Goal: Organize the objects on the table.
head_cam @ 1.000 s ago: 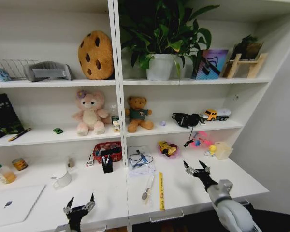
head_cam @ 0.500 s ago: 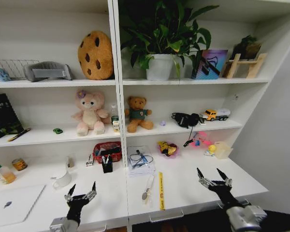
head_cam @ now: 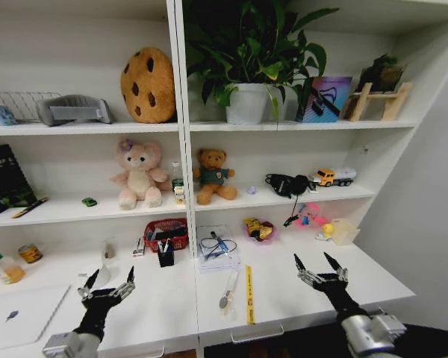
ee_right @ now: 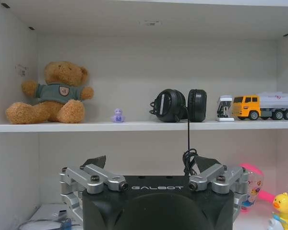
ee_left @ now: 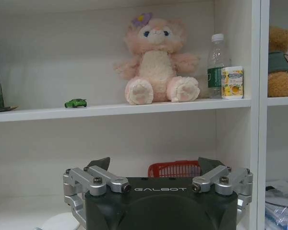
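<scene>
My left gripper [head_cam: 104,287] hangs wide open, empty, just right of the silver laptop [head_cam: 22,313]; my right gripper [head_cam: 321,272] likewise. Reaching carelessly, I might knock the white mug [head_cam: 97,276].

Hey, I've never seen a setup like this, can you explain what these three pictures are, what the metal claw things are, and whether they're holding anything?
It is a two-armed robot facing a white desk built into shelves. The wide picture comes from a camera on its head. The claws are its grippers: the left gripper and the right gripper, both open over the desk and holding nothing. The other two pictures come from cameras on each wrist, looking past the claws at the shelves. On the desk lie a laptop, a red basket and a yellow strip.
</scene>
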{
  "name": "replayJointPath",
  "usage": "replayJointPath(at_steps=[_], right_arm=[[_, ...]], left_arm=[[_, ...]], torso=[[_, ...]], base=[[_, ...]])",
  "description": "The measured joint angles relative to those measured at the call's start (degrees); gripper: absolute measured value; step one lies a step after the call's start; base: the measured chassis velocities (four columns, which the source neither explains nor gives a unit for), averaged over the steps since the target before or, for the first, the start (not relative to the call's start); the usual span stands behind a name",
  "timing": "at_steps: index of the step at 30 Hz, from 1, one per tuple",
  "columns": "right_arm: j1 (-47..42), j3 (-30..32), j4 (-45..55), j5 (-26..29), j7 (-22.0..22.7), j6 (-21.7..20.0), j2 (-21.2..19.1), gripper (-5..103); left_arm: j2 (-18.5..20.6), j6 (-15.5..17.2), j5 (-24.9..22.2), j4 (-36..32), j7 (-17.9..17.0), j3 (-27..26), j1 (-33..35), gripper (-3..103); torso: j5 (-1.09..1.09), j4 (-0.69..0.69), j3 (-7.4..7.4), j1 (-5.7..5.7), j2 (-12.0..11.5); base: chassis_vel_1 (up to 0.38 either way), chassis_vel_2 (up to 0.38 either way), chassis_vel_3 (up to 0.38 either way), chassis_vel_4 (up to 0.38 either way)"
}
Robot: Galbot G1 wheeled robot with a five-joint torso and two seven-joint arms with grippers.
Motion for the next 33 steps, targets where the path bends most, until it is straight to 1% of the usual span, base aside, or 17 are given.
replayJointPath(at_steps=[4,12,14,16,25,33], right_arm=[[-0.1,-0.1,0.2,-0.1,0.0,0.0,0.1,100],[0.1,-0.3,0.2,0.0,0.1,0.0,0.0,100],[0.1,-0.7,-0.2,0.0,0.2,0.0,0.4,100],[0.1,-1.0,-0.8,-0.2,0.2,0.0,0.7,100],[0.4,-1.0,-2.9,-0.8,-0.1,0.8,0.3,100],[0.6,-1.0,-3.2,-0.8,-0.2,0.3,0.3,100]], left_arm=[[-0.7,0.3,0.6,-0.3,0.0,-0.2,0.4,100],[-0.9,0.4,0.7,-0.1,0.1,-0.3,0.3,100],[-1.4,1.5,-0.6,0.5,-0.4,0.4,0.3,100],[-1.9,1.8,-1.2,1.5,-0.8,1.0,0.3,100],[-2.1,1.5,-1.1,4.8,-0.5,1.3,-0.7,100],[-2.0,1.5,-1.2,4.9,-0.5,1.2,-0.8,100]], torso=[[0.00,0.00,0.00,0.00,0.0],[0.00,0.00,0.00,0.00,0.0],[0.00,0.00,0.00,0.00,0.0],[0.00,0.00,0.00,0.00,0.0],[0.00,0.00,0.00,0.00,0.0],[0.00,0.00,0.00,0.00,0.0]], base=[[0.000,0.000,0.000,0.000],[0.000,0.000,0.000,0.000],[0.000,0.000,0.000,0.000],[0.000,0.000,0.000,0.000],[0.000,0.000,0.000,0.000],[0.000,0.000,0.000,0.000]])
